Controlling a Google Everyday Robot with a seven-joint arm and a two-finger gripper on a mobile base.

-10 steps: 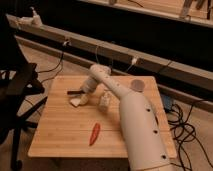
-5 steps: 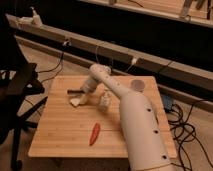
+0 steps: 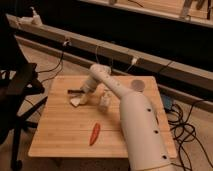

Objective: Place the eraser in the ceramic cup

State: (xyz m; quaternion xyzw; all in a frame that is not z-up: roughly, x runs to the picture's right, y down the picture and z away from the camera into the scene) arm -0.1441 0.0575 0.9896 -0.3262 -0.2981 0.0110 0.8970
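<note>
The eraser (image 3: 75, 92) is the small pale white piece (image 3: 76, 101) just below the black part of my gripper, on the left part of the wooden table (image 3: 60, 130). My gripper (image 3: 83, 95) is low over the table at the end of the white arm (image 3: 135, 125), right beside the eraser. A small pale object (image 3: 104, 100) that looks like the ceramic cup stands a little to the right of the gripper, partly behind the arm.
A red chili pepper (image 3: 94, 133) lies near the table's front middle. A round dull dish (image 3: 136, 85) sits at the back right. A black chair (image 3: 17, 90) stands left of the table. Cables (image 3: 185, 130) lie on the floor to the right.
</note>
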